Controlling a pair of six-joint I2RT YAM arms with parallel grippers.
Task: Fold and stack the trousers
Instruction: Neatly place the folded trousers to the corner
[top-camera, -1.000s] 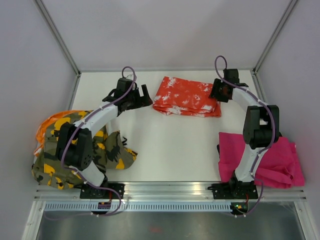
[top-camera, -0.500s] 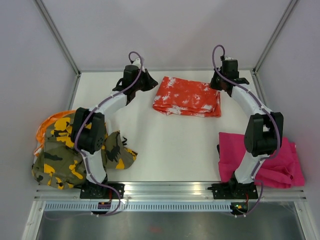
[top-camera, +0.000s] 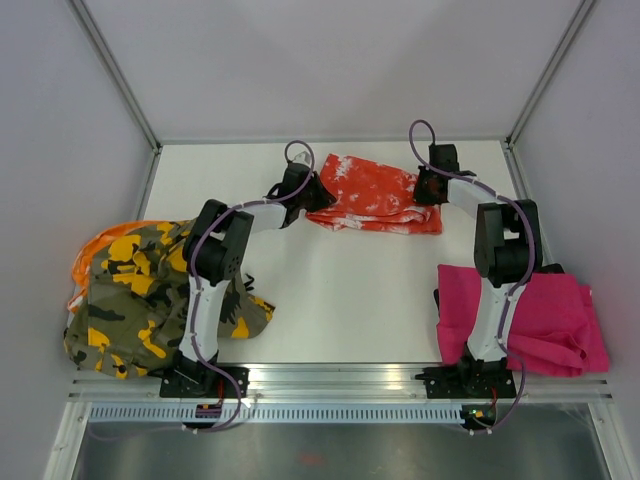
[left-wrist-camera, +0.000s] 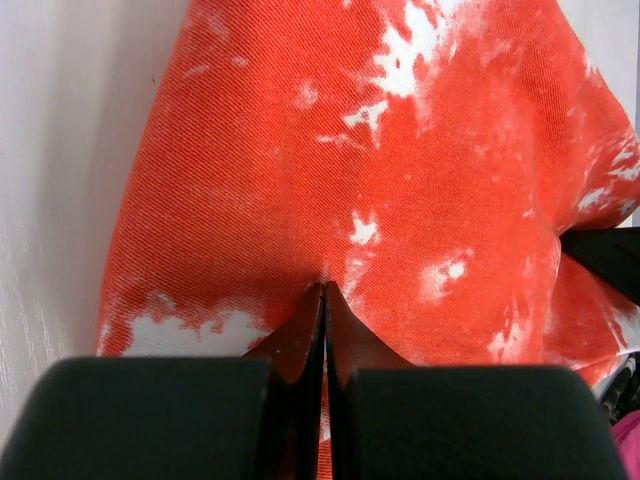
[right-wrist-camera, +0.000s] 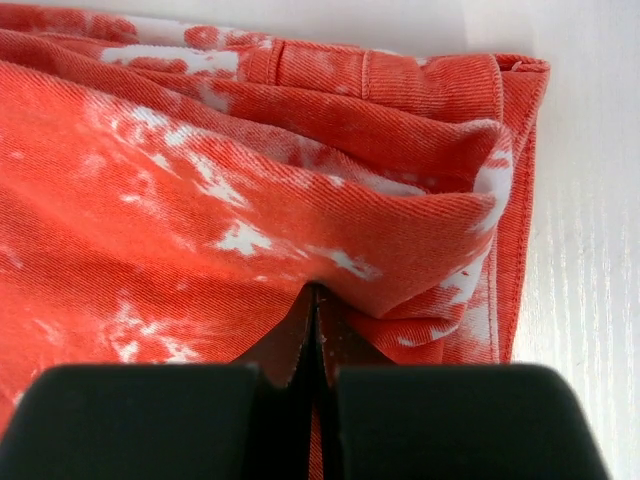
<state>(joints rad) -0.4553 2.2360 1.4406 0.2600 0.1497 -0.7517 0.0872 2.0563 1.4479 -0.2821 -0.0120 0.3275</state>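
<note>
Overhead we see folded orange-red white-splattered cloth trousers (top-camera: 372, 195) at the white table's (top-camera: 340, 300) far middle, camouflage trousers (top-camera: 140, 300) heaped left, magenta trousers (top-camera: 540, 320) right. The wrist views show us left gripper (left-wrist-camera: 323, 290) and right gripper (right-wrist-camera: 315, 290) each pinched tight on the orange cloth's opposite ends.

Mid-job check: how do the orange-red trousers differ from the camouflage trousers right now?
The orange-red trousers lie neatly folded at the far middle; the camouflage trousers sit crumpled at the near left. The left gripper and right gripper are shut on the orange-red trousers' two ends; neither holds the camouflage trousers. Both are patterned cloth.
</note>
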